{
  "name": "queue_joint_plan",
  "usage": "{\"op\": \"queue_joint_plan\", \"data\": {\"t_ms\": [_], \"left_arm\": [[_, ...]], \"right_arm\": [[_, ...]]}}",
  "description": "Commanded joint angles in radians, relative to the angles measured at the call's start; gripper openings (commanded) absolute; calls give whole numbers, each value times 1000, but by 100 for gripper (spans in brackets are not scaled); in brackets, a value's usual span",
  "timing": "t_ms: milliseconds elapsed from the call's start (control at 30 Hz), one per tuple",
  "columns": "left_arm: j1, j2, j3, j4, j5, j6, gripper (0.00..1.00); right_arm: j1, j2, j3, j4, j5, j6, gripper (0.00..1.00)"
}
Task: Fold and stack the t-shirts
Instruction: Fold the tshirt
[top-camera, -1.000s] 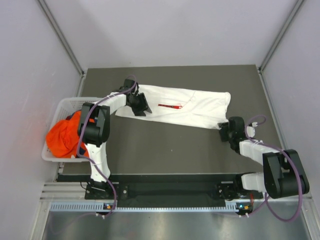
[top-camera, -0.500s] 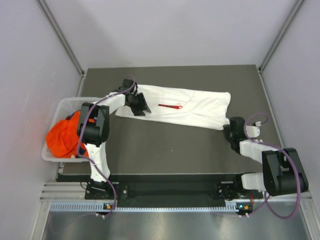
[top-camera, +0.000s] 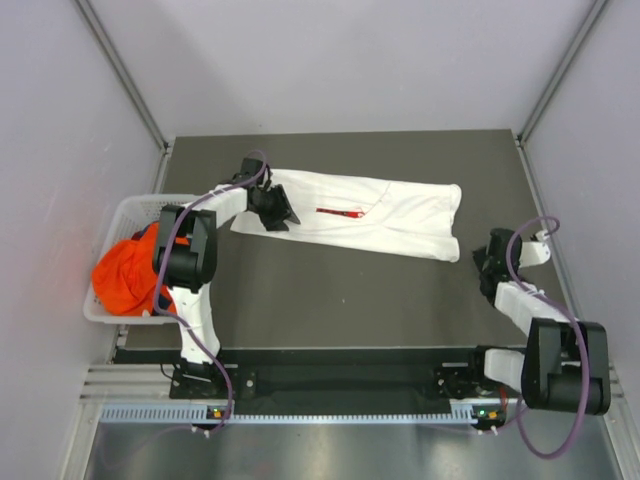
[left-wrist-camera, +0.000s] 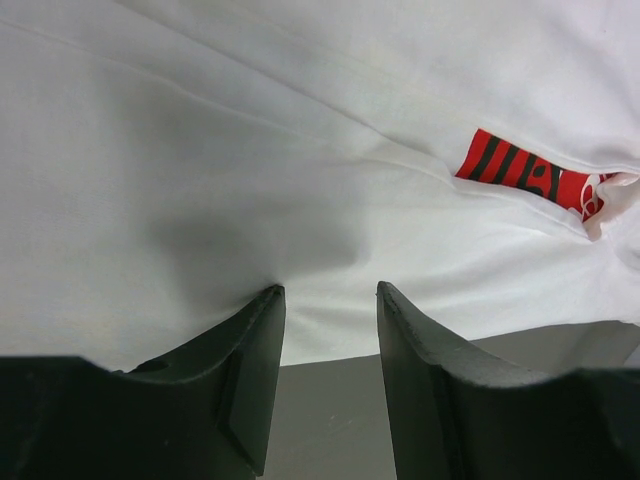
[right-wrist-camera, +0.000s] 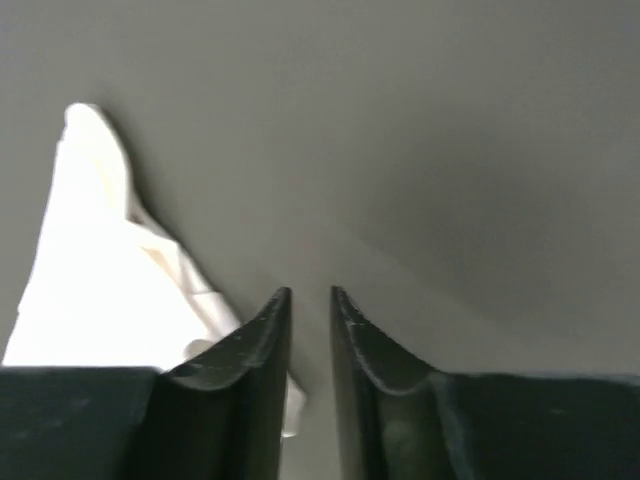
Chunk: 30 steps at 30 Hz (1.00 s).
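Fingers (left-wrist-camera: 255, 380) of left end effector (left-wrist-camera: 330, 292): black, hard, wedge-shaped, spread with a clear gap, pinching nothing, tips right at the near hem of the white t-shirt (left-wrist-camera: 300, 150). Cloth soft and matte, softly creased, folded into a long band lying across the far half of the dark grey counter (top-camera: 330, 290). Red print (left-wrist-camera: 520, 170) with black marks peeking from a fold, mostly tucked out of sight, lettering unreadable. Right end effector (right-wrist-camera: 311, 292): same black fingers drawn close to a thin slit, gripping nothing, hovering over bare counter just off the shirt's right end, a crumpled white corner partly hidden behind the left finger. Whether the tips touch the counter, impossible to say. White plastic lattice basket (top-camera: 125, 215) at the counter's left edge, holding a bunched bright orange t-shirt (top-camera: 120, 275), half covered by the left arm's elbow. Left arm folded sharply over the basket, forearm angled toward the shirt's left end. Right arm bent along the right side, wrist pointing away from its base.
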Motion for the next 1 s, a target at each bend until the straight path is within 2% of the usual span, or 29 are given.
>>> {"op": "queue_joint_plan", "data": {"t_ms": [0,67,100,200,367,433,700,967], "left_arm": [[32,54,-48,-34,-134,52,49],[32,52,-41,-42,-131,52,49],[32,52,-38,-45,-130,57,49],[32,48,-38,-51,-128,63,49],[32,43,-38,-57,-126,66,49],[32,43,-38,-55,-123,63,49],[32,45,-34,-61,-134,63,49],[32,49,-40,-60,-146,64,49]], "right_arm": [[-6,-64,131,-130,-47,-156,28],[-6,-95,174,-192,-102,-176,38],[-1,-109,182,-288,-114,-172,48],[3,-152,162,-345,-206,-139,53],[13,-143,94,-301,-369,-44,50],[39,-105,95,-270,-388,-9,49],[141,58,103,-154,-374,97,52],[172,153,46,47,-273,160,45]]}}
